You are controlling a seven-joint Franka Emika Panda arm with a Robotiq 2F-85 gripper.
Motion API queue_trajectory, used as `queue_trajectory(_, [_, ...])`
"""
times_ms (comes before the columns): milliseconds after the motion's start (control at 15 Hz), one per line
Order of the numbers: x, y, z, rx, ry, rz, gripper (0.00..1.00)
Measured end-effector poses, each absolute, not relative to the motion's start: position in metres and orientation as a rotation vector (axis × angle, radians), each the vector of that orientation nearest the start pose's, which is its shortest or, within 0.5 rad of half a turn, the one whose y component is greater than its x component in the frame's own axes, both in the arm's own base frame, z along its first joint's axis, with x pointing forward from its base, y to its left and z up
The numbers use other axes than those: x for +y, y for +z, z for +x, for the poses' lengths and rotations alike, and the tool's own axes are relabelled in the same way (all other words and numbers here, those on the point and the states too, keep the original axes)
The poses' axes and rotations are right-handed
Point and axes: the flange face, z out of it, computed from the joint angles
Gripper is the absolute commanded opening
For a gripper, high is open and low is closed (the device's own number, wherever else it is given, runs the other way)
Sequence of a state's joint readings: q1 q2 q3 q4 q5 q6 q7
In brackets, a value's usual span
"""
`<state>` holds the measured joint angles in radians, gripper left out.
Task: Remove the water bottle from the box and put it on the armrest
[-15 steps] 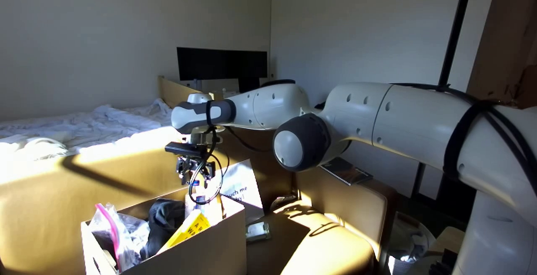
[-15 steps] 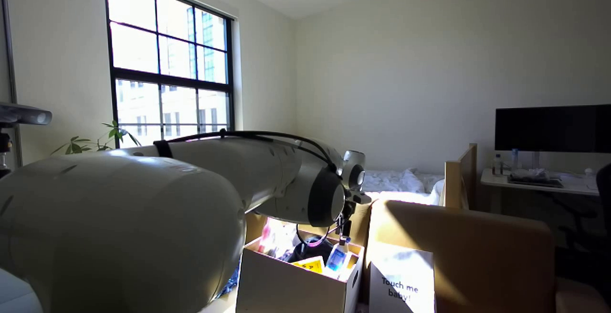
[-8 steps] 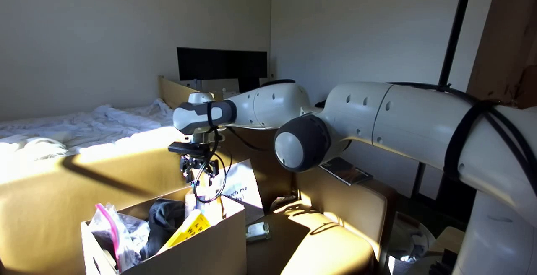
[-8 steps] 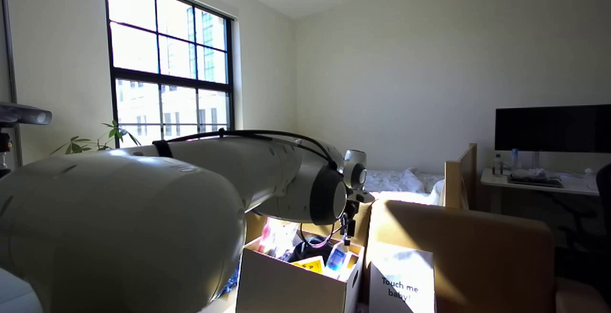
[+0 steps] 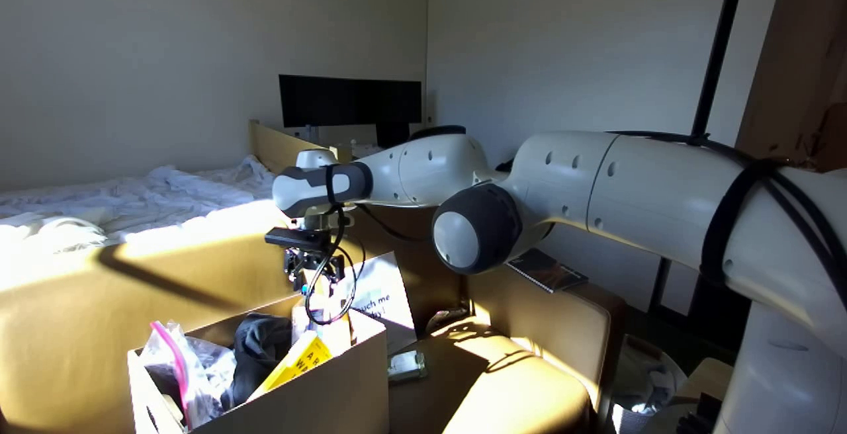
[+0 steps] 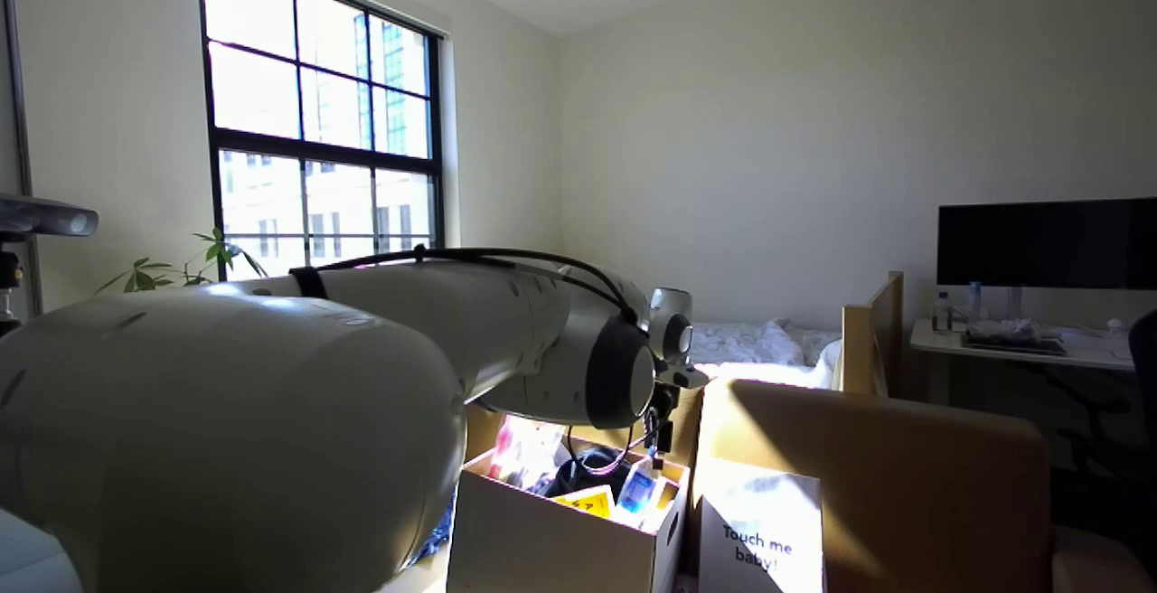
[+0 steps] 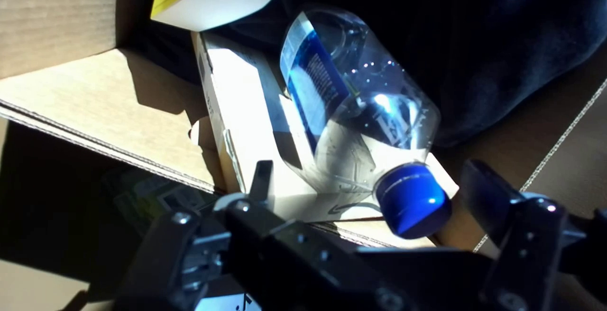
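The gripper (image 7: 372, 179) stands jaws wide apart by the tilted water bottle (image 7: 374, 116) in the box (image 6: 551, 534); the blue cap (image 7: 412, 200) looks nearer one finger (image 7: 488, 195), so centre it before closing.

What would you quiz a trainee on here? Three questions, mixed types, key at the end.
1. Multiple choice: in the wrist view, what colour is the cap on the water bottle?
A) red
B) blue
C) green

2. True or false: the end effector stands open, and the water bottle is in the box, not gripped.

3. Short answer: in an exterior view, what lies on top of the armrest?

Key:
1. B
2. True
3. A dark spiral-bound notebook
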<state>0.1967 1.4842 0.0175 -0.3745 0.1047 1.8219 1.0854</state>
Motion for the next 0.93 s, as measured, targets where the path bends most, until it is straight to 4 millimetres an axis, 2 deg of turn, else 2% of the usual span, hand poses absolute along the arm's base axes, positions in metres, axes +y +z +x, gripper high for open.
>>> queue_trajectory(67, [0.1693,0.1369,0.7797,1.353,0.146,-2.754,1.0])
queue_trajectory(200, [0.1692,0.1344,0.7798,1.352,0.13,-2.764,0.74])
queue_trajectory(400, [0.1659,0.1343,0.7805,1.356,0.107,-2.785,0.53])
queue_trajectory(867, [0.1618,0.1368,0.7821,1.359,0.07,-2.81,0.08])
queue_trajectory(933, [0.162,0.1371,0.7821,1.358,0.069,-2.81,0.08])
